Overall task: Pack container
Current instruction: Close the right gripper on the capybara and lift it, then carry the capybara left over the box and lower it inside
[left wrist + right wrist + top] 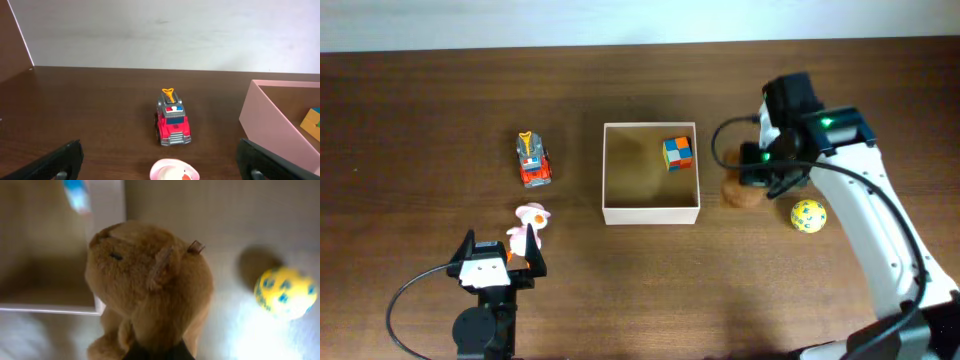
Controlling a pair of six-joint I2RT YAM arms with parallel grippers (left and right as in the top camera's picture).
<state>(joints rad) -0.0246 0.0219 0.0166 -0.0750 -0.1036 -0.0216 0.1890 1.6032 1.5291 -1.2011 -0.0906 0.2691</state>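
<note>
Overhead: we log the left gripper [503, 250] spread wide, a pink-hatted duck toy [529, 228] just ahead of its fingers and a red fire truck [533, 160] beyond. The container [651, 213] sits mid-table, a coloured cube [677, 153] in its far right corner. Just right of it, the right gripper [765, 178] clenches a brown plush [742, 192]; a yellow ball [807, 215] lies nearby.

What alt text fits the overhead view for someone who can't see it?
A white-walled container on a dark wooden table holds one multicoloured cube; the right gripper is shut on a brown plush toy just beside it, near a yellow ball. On the container's other side are a toy fire truck and a pink-hatted figure, the latter by the open left gripper.
</note>
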